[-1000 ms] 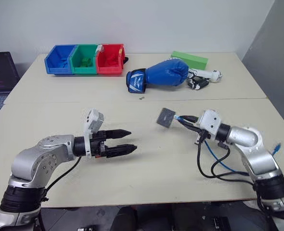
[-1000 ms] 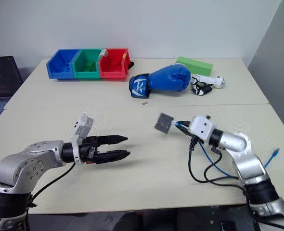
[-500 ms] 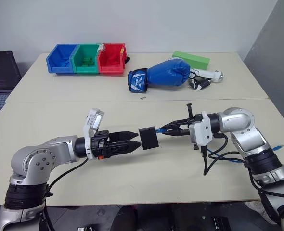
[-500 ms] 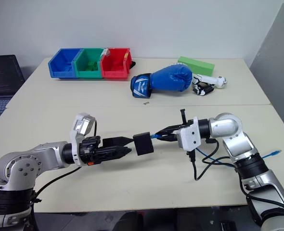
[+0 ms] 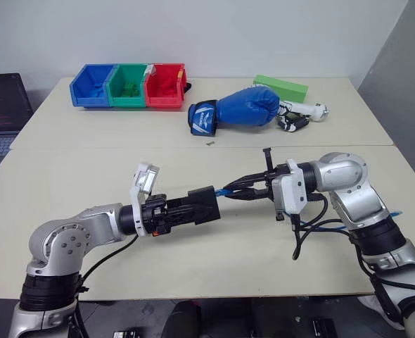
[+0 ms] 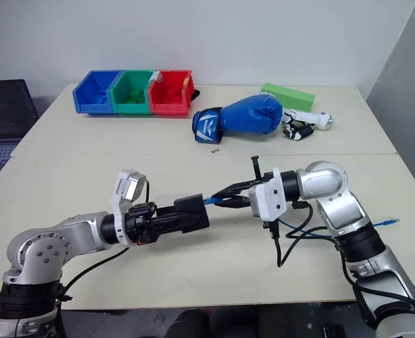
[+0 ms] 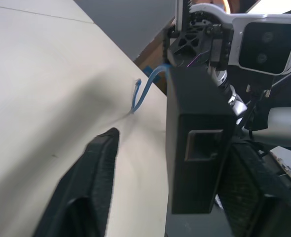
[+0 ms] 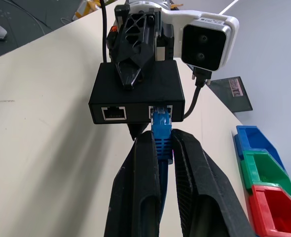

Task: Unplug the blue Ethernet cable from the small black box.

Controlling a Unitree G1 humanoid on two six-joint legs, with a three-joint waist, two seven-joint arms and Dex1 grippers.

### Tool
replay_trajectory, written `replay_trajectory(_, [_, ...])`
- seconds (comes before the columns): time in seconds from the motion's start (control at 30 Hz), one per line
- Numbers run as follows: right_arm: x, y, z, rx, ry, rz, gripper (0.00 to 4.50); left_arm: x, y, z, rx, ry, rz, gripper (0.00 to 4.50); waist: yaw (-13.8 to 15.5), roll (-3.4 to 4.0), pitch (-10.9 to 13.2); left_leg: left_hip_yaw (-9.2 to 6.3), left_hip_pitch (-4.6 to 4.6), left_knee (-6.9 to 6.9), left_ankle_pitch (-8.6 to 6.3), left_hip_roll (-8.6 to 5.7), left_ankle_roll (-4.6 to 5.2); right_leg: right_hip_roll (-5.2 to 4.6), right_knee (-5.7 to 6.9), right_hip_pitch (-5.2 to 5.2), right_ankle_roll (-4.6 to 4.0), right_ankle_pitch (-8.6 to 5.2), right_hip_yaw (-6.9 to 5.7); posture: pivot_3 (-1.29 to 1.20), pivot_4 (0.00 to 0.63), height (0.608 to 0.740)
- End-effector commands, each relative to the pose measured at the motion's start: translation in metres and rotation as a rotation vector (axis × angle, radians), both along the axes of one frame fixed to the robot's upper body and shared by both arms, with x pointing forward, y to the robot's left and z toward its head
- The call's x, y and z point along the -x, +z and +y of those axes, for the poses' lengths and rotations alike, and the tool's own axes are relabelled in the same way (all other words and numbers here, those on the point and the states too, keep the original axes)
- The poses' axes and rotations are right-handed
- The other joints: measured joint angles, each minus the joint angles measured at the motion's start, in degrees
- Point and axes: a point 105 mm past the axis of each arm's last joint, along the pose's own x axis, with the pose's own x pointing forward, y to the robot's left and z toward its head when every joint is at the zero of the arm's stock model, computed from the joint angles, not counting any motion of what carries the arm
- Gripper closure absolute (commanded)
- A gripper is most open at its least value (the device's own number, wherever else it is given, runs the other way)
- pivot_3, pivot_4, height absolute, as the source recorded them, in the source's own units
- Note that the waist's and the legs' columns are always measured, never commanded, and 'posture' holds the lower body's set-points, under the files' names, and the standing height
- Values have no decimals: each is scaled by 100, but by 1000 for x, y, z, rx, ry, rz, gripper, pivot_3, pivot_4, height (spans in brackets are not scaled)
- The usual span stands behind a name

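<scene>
Since a second ago I have brought both arms in toward the middle, and the small black box, which hung alone off the plug, now sits between the fingers of the left gripper. A second ago those fingers were spread wide and empty; now they have narrowed around the box. In the left wrist view one finger is still a little apart from the box's side, so I can't tell whether the clamp is firm yet.

The right gripper is squeezed tight on the plug end of the blue Ethernet cable, which is still seated in the box's right-hand port, with the empty port beside it. Box and plug are held up off the table, roughly midway between my two arms, and the rest of the cable trails down past the right arm to the tabletop.

My judgement for the pull: get the left fingers fully settled on the box first, then draw the right hand straight back along the plug's own line. A sideways tug would likely twist the box out of the left grip. The latch tab may also hold the plug, so I'd pull gently and watch for the box dragging along.
</scene>
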Motion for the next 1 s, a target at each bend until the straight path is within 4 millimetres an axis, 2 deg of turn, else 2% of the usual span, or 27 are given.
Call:
replay_trajectory(0.03, [10,9,5,-14,49,-45,4366,1,6,-4,9,-19,-25,2683,0,0,0,-1,0,0,0,0,0,0,0,0,0,0,0,0,150,740])
replay_trajectory(0.2, [11,4,4,25,57,-73,4366,3,3,-2,1,-25,-12,3672,2,0,0,-1,0,0,0,0,0,0,0,0,0,0,-1,0,150,740])
replay_trajectory(0.27, [13,2,2,47,69,-98,4366,3,2,-1,-2,-26,-8,3702,3,0,0,-1,-1,-1,0,0,0,0,-1,0,0,0,-1,0,150,740])
replay_trajectory(0.33, [15,0,0,65,79,-99,3662,4,1,0,-11,-31,-10,3702,4,0,0,0,0,-1,0,0,0,0,-1,0,0,0,-1,0,150,740])
replay_trajectory(0.37, [17,0,-1,75,85,-94,3571,4,1,1,-17,-34,-12,3702,4,0,0,0,0,-1,0,0,0,0,-1,0,0,0,-1,0,150,740])
replay_trajectory(0.43, [20,3,-2,73,85,-72,2968,4,0,1,-30,-42,-22,3702,5,0,0,-2,0,-1,0,1,0,0,-1,0,0,0,-1,0,150,740])
replay_trajectory(0.53, [25,11,-6,44,37,108,2345,4,0,2,-55,-54,-57,3702,19,0,0,-1,0,-1,0,-1,0,0,-1,0,0,0,-1,0,150,740])
replay_trajectory(0.63, [34,19,-6,-38,-19,452,1715,2,1,2,-72,-63,-106,3702,36,0,0,-7,-5,-1,0,-1,0,-1,-4,0,0,0,3,0,150,740])
replay_trajectory(0.7, [33,20,-5,-101,-79,660,1641,2,1,1,-78,-76,-122,3702,39,0,0,-11,-7,-1,0,0,0,-13,-4,0,-1,-1,6,0,150,740])
replay_trajectory(0.8, [29,13,-2,-130,-146,835,1641,3,1,0,-101,-104,-162,3702,27,0,0,-13,-6,-2,0,1,1,-13,-4,0,-4,-2,5,0,150,740])
replay_trajectory(1.0, [16,-3,1,-192,-274,1041,1641,2,2,1,-125,-136,-204,3702,30,0,0,-11,-10,-6,-1,-6,2,4,-5,-3,-5,-3,3,0,150,740])
